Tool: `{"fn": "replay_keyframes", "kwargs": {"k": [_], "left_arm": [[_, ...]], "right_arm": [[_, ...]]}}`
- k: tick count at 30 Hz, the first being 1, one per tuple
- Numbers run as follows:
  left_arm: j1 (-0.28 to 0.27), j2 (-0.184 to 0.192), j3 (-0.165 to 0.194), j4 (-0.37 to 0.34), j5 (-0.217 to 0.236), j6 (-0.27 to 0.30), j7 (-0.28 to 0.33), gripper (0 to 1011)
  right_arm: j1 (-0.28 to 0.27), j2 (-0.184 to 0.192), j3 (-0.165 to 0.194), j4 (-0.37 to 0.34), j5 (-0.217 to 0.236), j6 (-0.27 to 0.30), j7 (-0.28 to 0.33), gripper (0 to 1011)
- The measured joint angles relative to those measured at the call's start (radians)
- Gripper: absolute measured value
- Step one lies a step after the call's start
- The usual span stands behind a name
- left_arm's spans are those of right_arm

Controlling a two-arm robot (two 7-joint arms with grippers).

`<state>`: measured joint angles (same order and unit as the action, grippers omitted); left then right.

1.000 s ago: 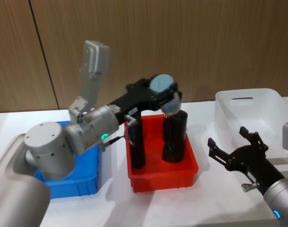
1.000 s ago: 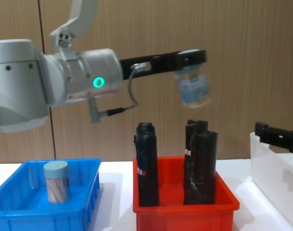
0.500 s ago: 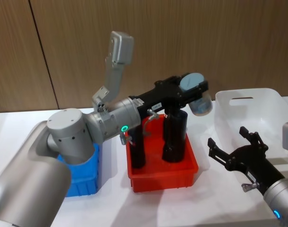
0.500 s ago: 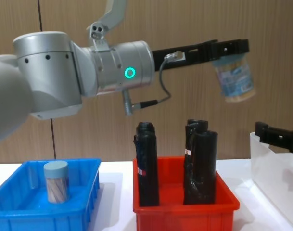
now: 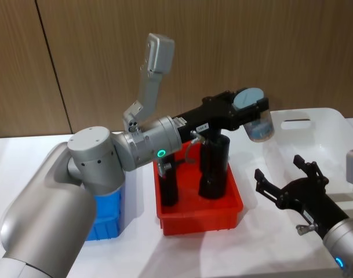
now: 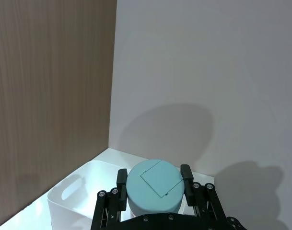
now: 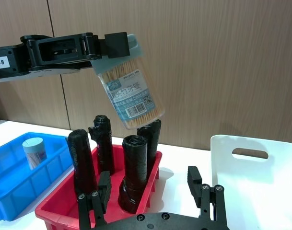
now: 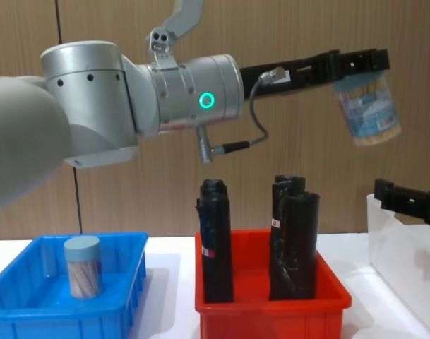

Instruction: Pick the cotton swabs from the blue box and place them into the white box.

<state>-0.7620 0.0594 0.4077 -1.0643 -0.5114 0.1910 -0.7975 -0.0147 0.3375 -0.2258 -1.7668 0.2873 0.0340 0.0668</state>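
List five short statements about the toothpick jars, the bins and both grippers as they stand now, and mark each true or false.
1. The left gripper holds a toothpick jar by its lid end. True.
2. That jar rests inside the white box. False: it hangs in the air, well above the box's rim.
3. A second jar stands upright in the blue box. True.
4. The red bin holds toothpick jars. False: it holds black wrapped rolls.
5. The right gripper is shut on a jar. False: it is open and empty, low beside the white box.
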Motion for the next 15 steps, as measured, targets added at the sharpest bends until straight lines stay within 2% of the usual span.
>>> {"fn": "replay_keyframes", "kwargs": {"k": [10,15], "left_arm": [[-0.009,-0.006,0.003,0.013,-0.003,0.002,-0.013,670],[-0.012,-0.008,0.004,0.016,-0.004,0.002,-0.016,670]], "right_arm": [[0.000,0.000,0.000,0.000,-0.001,0.000,0.000,1002],[0.002,-0.001,0.000,-0.001,-0.021,0.003,-0.002,1002]]}}
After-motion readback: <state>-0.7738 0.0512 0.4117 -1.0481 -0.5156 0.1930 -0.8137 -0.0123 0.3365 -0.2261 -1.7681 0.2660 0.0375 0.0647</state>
